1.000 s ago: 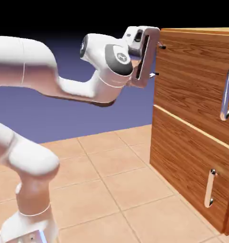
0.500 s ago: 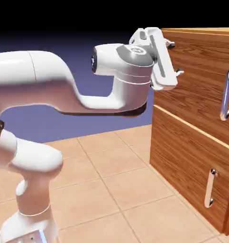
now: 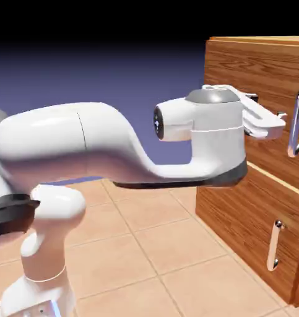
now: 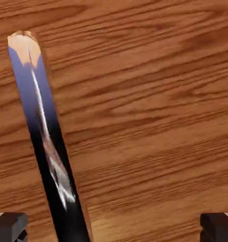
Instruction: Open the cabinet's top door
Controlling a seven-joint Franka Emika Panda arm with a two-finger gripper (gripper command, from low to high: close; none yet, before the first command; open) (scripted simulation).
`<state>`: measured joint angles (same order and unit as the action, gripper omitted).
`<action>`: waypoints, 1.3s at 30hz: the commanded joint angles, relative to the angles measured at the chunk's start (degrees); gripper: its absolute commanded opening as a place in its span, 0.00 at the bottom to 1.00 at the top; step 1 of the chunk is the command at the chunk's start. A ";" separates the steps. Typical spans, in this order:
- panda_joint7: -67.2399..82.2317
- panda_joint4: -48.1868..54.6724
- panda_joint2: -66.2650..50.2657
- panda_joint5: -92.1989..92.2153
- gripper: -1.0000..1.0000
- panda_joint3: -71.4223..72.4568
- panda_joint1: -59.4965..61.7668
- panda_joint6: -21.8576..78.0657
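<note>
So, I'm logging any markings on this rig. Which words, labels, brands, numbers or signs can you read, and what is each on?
No readable text on the cabinet or its handles.
Dark disc on the arm: a small pale mark, too small to read.

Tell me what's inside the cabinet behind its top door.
Nothing inside can be seen: the top door is closed and covers it. Only its wood-grain face and silver bar handle show.
</note>
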<state>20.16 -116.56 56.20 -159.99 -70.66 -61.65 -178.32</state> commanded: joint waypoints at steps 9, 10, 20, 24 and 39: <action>2.58 9.77 -0.94 -6.02 0.50 -8.30 -12.52 0.44; 2.58 9.77 -0.94 -6.02 0.00 -8.30 -12.52 0.44; -6.10 -5.60 -6.02 -6.01 0.00 3.06 6.16 8.76; -10.71 -10.64 -8.46 -5.97 0.00 8.94 14.47 10.98; -10.58 -29.19 -6.47 8.58 0.00 34.18 45.61 17.38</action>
<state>9.58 -145.75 49.73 -151.43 -36.48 -16.04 -160.90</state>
